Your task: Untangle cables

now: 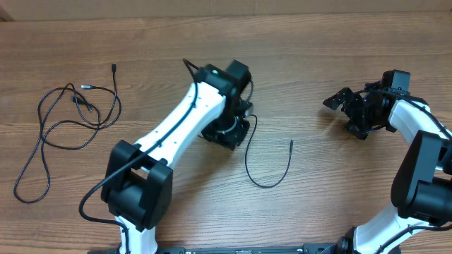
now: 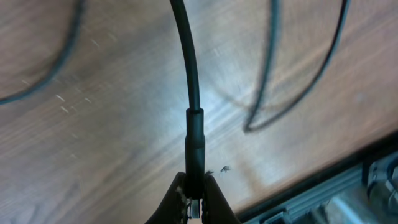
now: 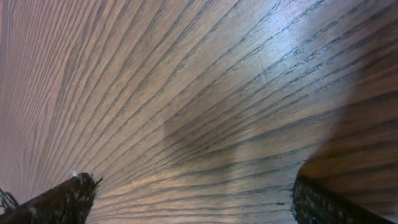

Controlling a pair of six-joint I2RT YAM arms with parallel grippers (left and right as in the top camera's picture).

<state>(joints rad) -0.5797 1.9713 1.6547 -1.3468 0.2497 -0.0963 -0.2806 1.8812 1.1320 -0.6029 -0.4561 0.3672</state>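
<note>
Since L gripper (image 2: 194, 190) is pinched tight on the plug end of one cable (image 2: 191, 74), strand curving on the table (image 1: 332, 197) centre, well apart from the looped cables (image 1: 70, 116) far left, lay it out slow & straight, away from that bunch. R gripper (image 3: 196, 202) spread wide, empty.

Left gripper (image 2: 194, 190) pinches cable (image 2: 189, 74), seemingly plug-end

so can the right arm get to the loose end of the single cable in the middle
Probably yes: the right gripper is open, and only bare table lies between it and the cable's loose end. The left gripper pinches the other end.
</note>
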